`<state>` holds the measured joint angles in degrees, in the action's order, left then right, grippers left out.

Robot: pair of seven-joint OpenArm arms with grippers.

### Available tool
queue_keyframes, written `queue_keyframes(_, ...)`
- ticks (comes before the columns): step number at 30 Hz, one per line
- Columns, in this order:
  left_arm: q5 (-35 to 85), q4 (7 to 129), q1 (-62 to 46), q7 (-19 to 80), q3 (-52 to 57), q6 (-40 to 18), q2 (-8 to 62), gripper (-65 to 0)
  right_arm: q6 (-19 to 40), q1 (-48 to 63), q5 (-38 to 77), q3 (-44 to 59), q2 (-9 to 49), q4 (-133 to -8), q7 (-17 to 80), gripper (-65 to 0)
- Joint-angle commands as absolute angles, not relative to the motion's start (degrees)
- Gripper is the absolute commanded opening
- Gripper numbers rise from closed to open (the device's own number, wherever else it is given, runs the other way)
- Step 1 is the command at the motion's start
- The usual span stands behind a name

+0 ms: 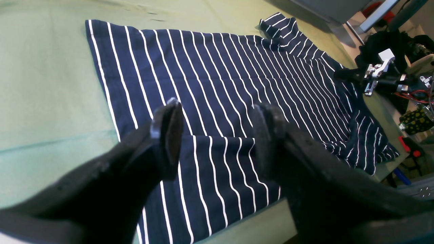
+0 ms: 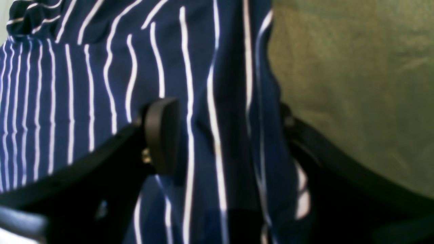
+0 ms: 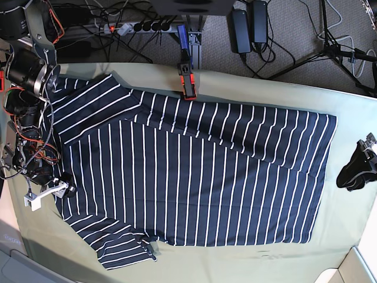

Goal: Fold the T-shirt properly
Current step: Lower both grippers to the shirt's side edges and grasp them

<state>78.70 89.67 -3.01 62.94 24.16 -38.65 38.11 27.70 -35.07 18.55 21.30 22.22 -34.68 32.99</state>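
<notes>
The navy white-striped T-shirt (image 3: 194, 177) lies on the pale green tablecloth (image 3: 265, 94) with its far side folded over onto the body, sleeves at the left and hem at the right. My left gripper (image 3: 353, 172) sits just past the hem, off the cloth. In the left wrist view its fingers (image 1: 168, 132) stand wide apart with nothing between them, looking along the T-shirt (image 1: 220, 84). My right gripper (image 3: 56, 191) is at the shirt's left edge. In the right wrist view the right gripper (image 2: 227, 135) is open with the T-shirt (image 2: 84, 101) edge lying between its fingers, and the cloth partly covers the right finger.
An orange and black clamp (image 3: 187, 82) sits on the table's back edge and overlaps the shirt's top edge. Cables and a power strip (image 3: 135, 26) lie on the floor behind. The right arm's body (image 3: 26, 76) stands at the table's left side.
</notes>
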Motion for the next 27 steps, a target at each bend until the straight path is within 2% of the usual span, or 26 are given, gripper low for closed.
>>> queue_keyframes(1,79.6,90.4,-2.3,61.3,24.7,-40.0,39.6,-29.4,29.9,-36.7,19.2,21.3,23.6,-35.8,31.4,-28.1)
queue_keyframes(6,78.3,90.1,-2.3,60.3,24.6,-40.0,39.6,-29.4,29.8,-36.6,17.1,21.3,24.1,-35.8,27.9,-28.4)
queue_keyframes(7,78.3,90.0,-2.2,60.1,24.6,-40.0,39.5,-29.4,29.8,-36.6,16.7,21.3,24.0,-35.8,27.5,-30.5)
queue_keyframes(9,78.3,89.4,-2.2,59.4,24.3,-40.0,39.5,-29.4,29.8,-36.6,15.9,21.3,23.9,-35.8,26.5,-39.5)
queue_keyframes(13,74.7,86.5,-1.9,56.0,20.9,-40.0,39.5,-29.4,29.8,-36.6,14.1,21.3,23.9,-35.8,24.3,-62.6)
queue_keyframes(14,73.2,85.3,-1.5,54.7,19.4,-40.0,39.5,-29.4,29.8,-36.6,14.1,21.3,23.9,-35.8,24.1,-65.0)
queue_keyframes(27,61.7,65.2,16.3,47.4,4.6,-40.0,37.2,-29.4,30.0,-34.7,13.9,21.3,24.0,-35.8,24.2,-65.0)
